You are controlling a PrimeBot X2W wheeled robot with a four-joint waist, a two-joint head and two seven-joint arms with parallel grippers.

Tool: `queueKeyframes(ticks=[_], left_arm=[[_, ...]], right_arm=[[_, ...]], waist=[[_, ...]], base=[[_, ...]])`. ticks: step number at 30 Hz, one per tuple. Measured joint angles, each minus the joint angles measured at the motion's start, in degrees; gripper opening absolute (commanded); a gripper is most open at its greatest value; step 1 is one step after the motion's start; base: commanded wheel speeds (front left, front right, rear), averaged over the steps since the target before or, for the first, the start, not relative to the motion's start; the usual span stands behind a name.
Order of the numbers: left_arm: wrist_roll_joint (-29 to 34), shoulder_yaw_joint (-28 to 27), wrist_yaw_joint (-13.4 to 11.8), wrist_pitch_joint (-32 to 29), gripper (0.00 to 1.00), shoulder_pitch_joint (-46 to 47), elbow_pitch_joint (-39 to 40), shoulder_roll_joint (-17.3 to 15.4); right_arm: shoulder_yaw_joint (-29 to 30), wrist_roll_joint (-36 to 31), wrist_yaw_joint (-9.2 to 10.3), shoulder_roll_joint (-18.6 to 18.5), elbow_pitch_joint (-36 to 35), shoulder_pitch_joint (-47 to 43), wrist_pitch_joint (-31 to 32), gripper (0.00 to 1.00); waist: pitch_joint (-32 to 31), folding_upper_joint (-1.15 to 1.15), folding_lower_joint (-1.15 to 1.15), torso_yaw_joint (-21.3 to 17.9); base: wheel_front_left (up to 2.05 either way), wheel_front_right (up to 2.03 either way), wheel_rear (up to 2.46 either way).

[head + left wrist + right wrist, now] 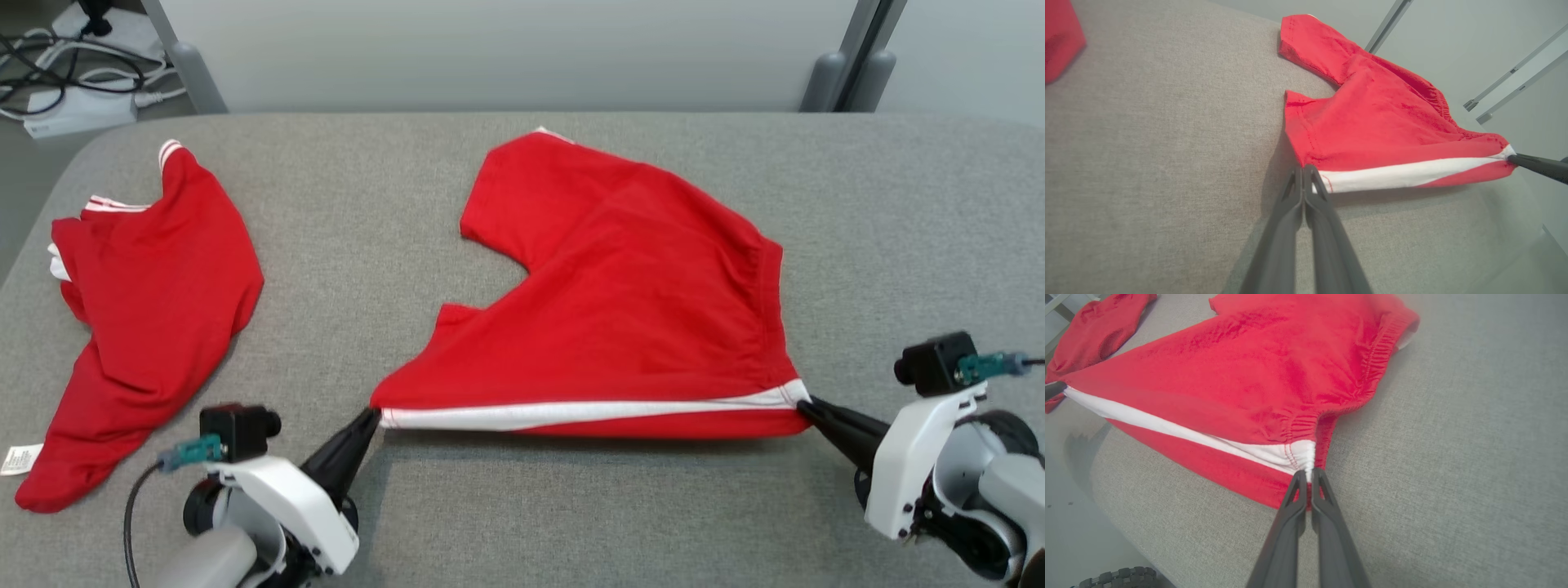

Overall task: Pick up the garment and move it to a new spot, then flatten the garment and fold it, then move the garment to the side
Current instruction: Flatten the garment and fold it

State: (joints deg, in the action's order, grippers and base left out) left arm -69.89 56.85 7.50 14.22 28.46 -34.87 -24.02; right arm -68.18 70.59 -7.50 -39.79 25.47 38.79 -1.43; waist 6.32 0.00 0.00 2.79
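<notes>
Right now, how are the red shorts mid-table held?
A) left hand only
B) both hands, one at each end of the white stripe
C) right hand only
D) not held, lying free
B: the left hand is shut on one end of the white stripe and the right hand on the waistband end, so the near edge of the shorts is stretched between them.

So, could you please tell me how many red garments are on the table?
2. The held garment lies in the middle of the table, its striped edge pinched by the left pincer and right pincer. The other garment lies crumpled at the left end.
</notes>
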Motion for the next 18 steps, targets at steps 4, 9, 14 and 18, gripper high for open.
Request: queueKeyframes(ticks=[4,9,14,18], left_arm=[[0.3,-0.6,0.0,0.0,0.00,-3.6,-0.2,0.7],[0.5,0.0,0.0,0.0,0.00,-4.8,-0.8,1.5],[0.5,1.7,0.0,-0.5,0.00,-5.8,-1.0,1.4],[0.3,3.0,0.0,-1.3,0.00,-7.0,-0.8,0.7]], right_arm=[[-0.4,-0.6,-0.01,0.9,1.4,-2.3,-2.6,0.00],[-0.5,-0.6,-0.01,2.4,2.5,-4.3,-3.8,0.00],[-0.7,-0.6,0.00,3.2,3.1,-6.4,-3.9,0.00],[-0.9,-0.6,0.00,3.3,3.3,-7.7,-4.0,0.00]], waist=[[-1.7,0.00,0.00,-0.5],[-2.5,0.00,0.00,-0.9],[-3.3,0.00,0.00,-0.7],[-4.3,0.00,0.00,-0.6]], base=[[0.00,0.00,0.00],[0.00,0.00,0.00],[0.00,0.00,0.00],[0.00,0.00,0.00]])
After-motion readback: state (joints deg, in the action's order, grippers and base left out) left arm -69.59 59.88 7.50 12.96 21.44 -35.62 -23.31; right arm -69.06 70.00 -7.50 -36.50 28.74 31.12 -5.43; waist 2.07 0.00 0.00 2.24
